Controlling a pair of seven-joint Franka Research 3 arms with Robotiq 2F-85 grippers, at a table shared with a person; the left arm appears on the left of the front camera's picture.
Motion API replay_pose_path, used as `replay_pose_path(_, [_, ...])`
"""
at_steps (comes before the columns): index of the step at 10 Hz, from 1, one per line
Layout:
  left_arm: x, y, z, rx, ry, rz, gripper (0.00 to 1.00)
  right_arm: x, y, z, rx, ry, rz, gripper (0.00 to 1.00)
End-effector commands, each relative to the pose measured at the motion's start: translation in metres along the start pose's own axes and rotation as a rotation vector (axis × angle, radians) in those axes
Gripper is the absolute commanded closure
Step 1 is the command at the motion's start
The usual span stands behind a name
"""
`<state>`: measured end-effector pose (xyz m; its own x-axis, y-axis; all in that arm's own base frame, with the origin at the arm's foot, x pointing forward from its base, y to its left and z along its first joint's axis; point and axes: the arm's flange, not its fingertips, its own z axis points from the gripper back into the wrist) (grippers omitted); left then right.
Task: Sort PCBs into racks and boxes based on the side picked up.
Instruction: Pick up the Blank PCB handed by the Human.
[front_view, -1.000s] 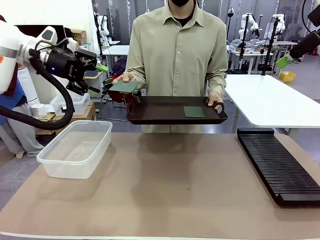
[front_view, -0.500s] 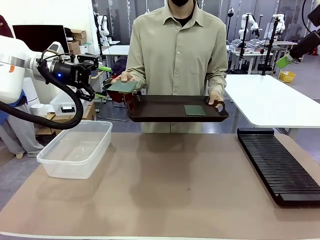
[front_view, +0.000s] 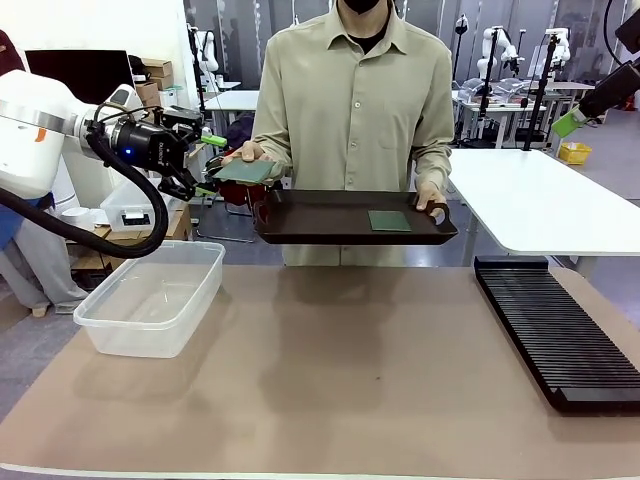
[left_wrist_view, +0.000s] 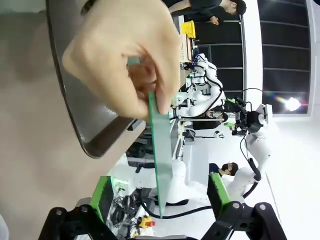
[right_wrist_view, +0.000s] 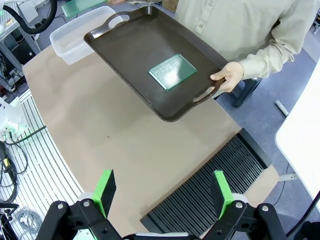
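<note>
A person's hand (left_wrist_view: 120, 55) holds one green PCB (front_view: 248, 172) out past the left end of a dark brown tray (front_view: 340, 232). My left gripper (front_view: 208, 164) is open, its jaws above and below the board's near edge. In the left wrist view that PCB (left_wrist_view: 161, 150) stands edge-on between the green pads (left_wrist_view: 102, 197), touching neither. A second PCB (front_view: 389, 220) lies flat on the tray, also seen as the PCB (right_wrist_view: 172, 71) in the right wrist view. My right gripper (right_wrist_view: 163, 195) hangs open high above the table, over the black rack (right_wrist_view: 210, 190).
The clear tub (front_view: 150, 295) stands on the table's left, below my left arm. The long black rack (front_view: 555, 330) lies along the right side. The person stands at the far edge, holding the tray by its handle (front_view: 432, 210). A white table (front_view: 540, 200) stands behind right.
My left gripper has moved right toward the held-out PCB, and its open jaws now straddle the board's edge. The tray and the right arm stayed put.
</note>
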<state>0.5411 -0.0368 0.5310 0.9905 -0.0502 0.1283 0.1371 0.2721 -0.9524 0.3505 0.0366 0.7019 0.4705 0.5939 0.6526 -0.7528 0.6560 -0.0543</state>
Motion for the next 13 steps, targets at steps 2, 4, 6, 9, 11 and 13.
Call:
replay_pose_path(2, [0.014,0.003,-0.001,0.001,-0.027,-0.078,0.0,-0.001,0.002,0.0,0.002,0.005,0.007,0.0])
replay_pose_path(4, [0.02,0.001,-0.004,-0.02,-0.017,-0.073,0.0,-0.001,0.002,0.0,0.002,0.005,0.007,0.0])
replay_pose_path(6, [0.019,0.002,-0.001,-0.077,0.006,-0.073,0.6,-0.001,0.002,0.0,0.002,0.005,0.007,0.0])
replay_pose_path(9, [0.017,0.004,0.0,-0.084,0.026,-0.061,0.65,-0.001,0.002,0.0,0.002,0.005,0.007,0.0])
replay_pose_path(11, [0.016,0.004,0.001,-0.089,0.034,-0.054,1.0,-0.001,0.002,0.0,0.002,0.005,0.007,0.0])
replay_pose_path(13, [0.016,0.004,0.001,-0.095,0.044,-0.054,1.0,-0.001,0.002,0.0,0.002,0.005,0.007,0.0])
